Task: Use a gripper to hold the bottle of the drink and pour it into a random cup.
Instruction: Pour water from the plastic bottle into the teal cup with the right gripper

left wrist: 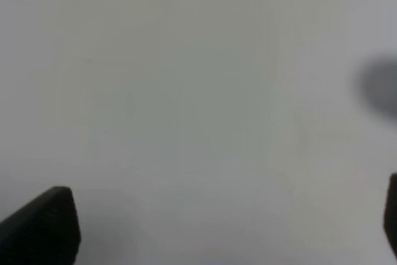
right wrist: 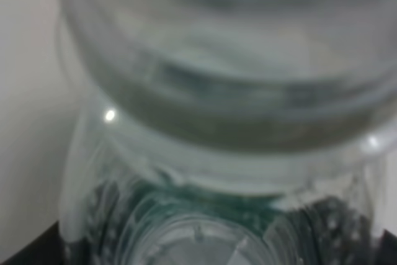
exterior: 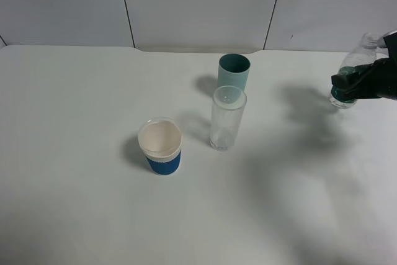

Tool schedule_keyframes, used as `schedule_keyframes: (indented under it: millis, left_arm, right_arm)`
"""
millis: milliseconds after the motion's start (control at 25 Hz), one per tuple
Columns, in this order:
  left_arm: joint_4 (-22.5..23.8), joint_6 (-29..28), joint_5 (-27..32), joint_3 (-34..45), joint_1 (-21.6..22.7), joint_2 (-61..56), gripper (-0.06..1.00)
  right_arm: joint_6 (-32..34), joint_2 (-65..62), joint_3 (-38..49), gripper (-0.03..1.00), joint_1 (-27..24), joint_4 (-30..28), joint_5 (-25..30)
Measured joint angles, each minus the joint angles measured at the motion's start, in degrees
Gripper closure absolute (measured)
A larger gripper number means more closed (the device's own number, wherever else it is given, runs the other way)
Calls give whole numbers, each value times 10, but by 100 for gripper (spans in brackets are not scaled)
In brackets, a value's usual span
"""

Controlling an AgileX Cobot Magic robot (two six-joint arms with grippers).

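Observation:
The clear bottle (exterior: pixel 358 57) with a dark green label is at the far right of the exterior high view, tilted and held off the table. My right gripper (exterior: pixel 348 84) is shut on the bottle around its label. In the right wrist view the bottle (right wrist: pixel 217 122) fills the picture, close and blurred. The teal cup (exterior: pixel 234 72) stands upright at the back middle of the table, well to the left of the bottle. My left gripper (left wrist: pixel 217 221) shows only in the left wrist view, with its dark fingertips (left wrist: pixel 43 228) wide apart over bare white table, holding nothing.
A tall clear glass tumbler (exterior: pixel 227 119) stands just in front of the teal cup. A white paper cup with a blue sleeve (exterior: pixel 160 147) stands to the front left of it. The white table (exterior: pixel 93 215) meets a pale panelled wall at the back.

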Motion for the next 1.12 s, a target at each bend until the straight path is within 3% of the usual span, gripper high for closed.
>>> schedule_keyframes:
  millis: [440,600,880,1120]
  left_arm:
    - [0,0,0,0,0,0,-5]
    - [0,0,0,0,0,0,-5]
    - [0,0,0,0,0,0,-5]
    - [0,0,0,0,0,0,-5]
  right_arm:
    - [-1,-5,-16,40,88,109,35]
    - [-21,-19,-44,40,129,150,109]
    - [-29,-44,-99,40,166,162,222]
    - [-30,-50,-113,40,193,144,271]
